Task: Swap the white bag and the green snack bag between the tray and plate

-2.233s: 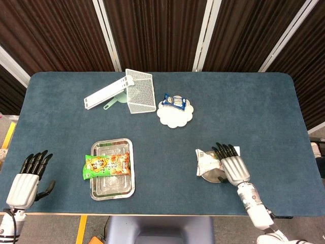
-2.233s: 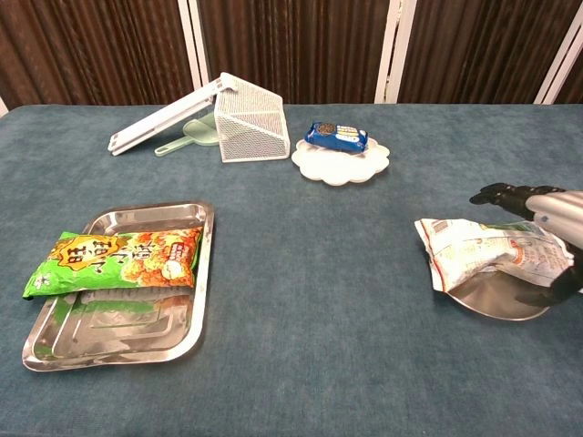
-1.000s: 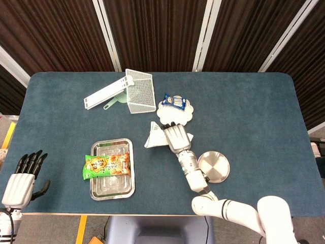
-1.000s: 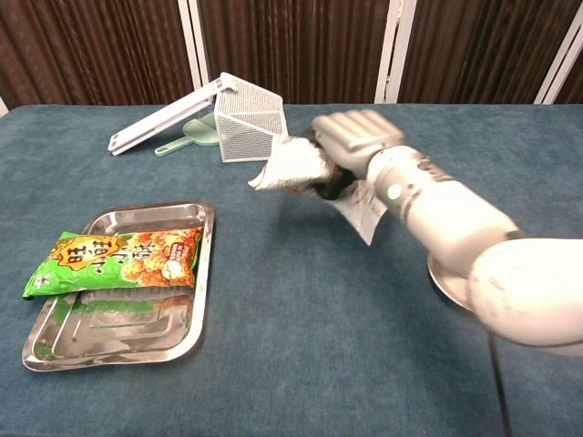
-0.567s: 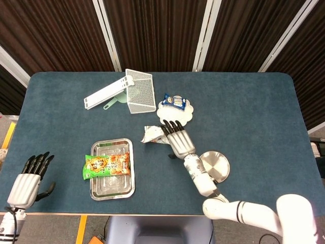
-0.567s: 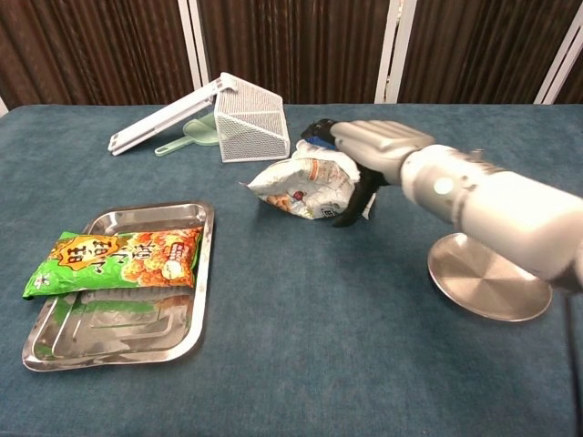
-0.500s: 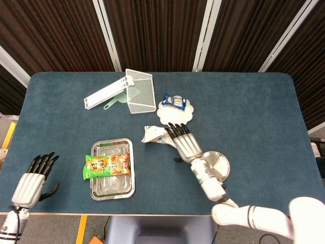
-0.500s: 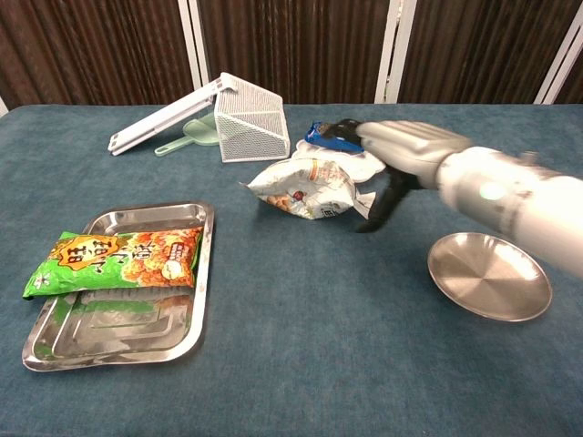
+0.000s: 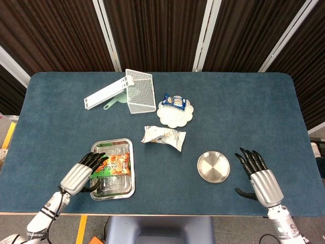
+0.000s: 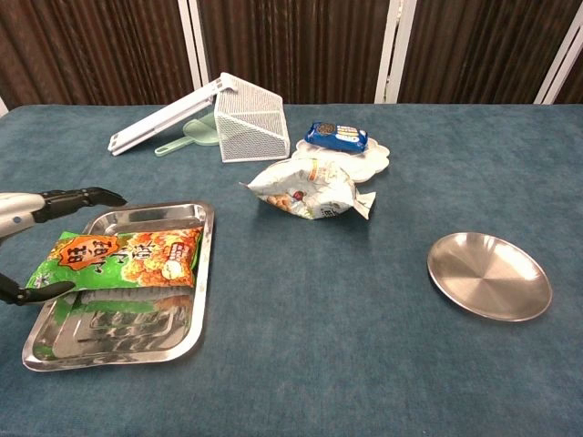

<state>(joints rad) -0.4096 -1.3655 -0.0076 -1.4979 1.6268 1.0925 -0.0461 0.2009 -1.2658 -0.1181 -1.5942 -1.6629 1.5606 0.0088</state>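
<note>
Withdrawn to the near right, the right hand point(image 9: 263, 178) is spread and empty; white bag point(image 9: 163, 136) lies mid-table.
Left hand point(image 9: 81, 174) spread over green snack bag point(image 10: 117, 261) on tray point(image 10: 188, 320); plate point(image 9: 213, 166) bare.

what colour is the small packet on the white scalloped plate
Blue, with white and dark print on top. The packet shows best in the chest view.

Left hand point(image 10: 36, 246) spread over green snack bag point(image 10: 114, 261) in tray point(image 10: 187, 314); white bag point(image 10: 310, 189) on worktop point(image 10: 319, 300); plate point(image 10: 489, 275) bare.
</note>
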